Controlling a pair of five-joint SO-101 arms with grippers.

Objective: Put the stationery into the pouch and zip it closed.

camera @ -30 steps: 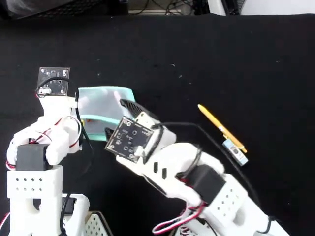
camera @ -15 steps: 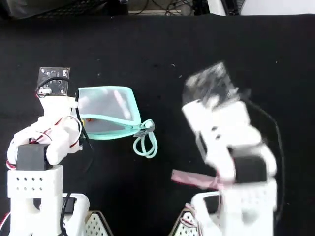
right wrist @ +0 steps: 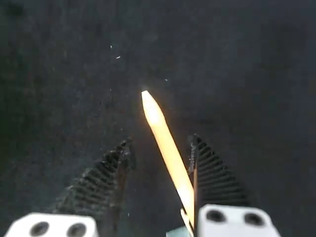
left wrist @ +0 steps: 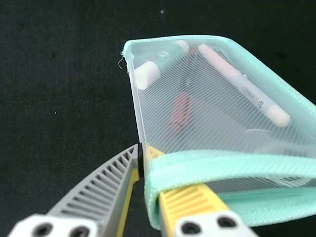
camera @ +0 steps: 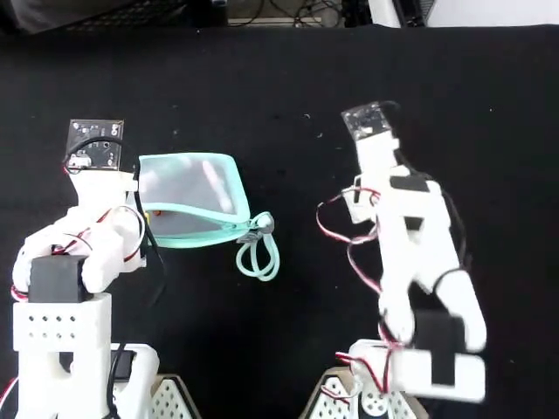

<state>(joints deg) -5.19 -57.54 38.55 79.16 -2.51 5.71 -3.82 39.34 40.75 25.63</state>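
Pouch (camera: 188,201) clamped by L gripper (left wrist: 145,155), R gripper (right wrist: 160,143) spread astride pen (right wrist: 158,121), tail cut off

The left gripper (left wrist: 143,157) is pinching the pouch (left wrist: 212,108); the right gripper (right wrist: 159,148) is hanging partly open, arm stretching forward.

From the high camera we look steeply down over the black bench (camera: 262,78), far enough off to take in both arms, their bases at the near edge. Our left wrist camera sits just behind the left pincer (left wrist: 143,153) and looks along its fingers, very close to the pouch (left wrist: 212,108), which the high view shares. Our right wrist camera looks down past the right pincer (right wrist: 160,143) at the bench from nearby, a yellow pencil (right wrist: 158,123) between its jaws.
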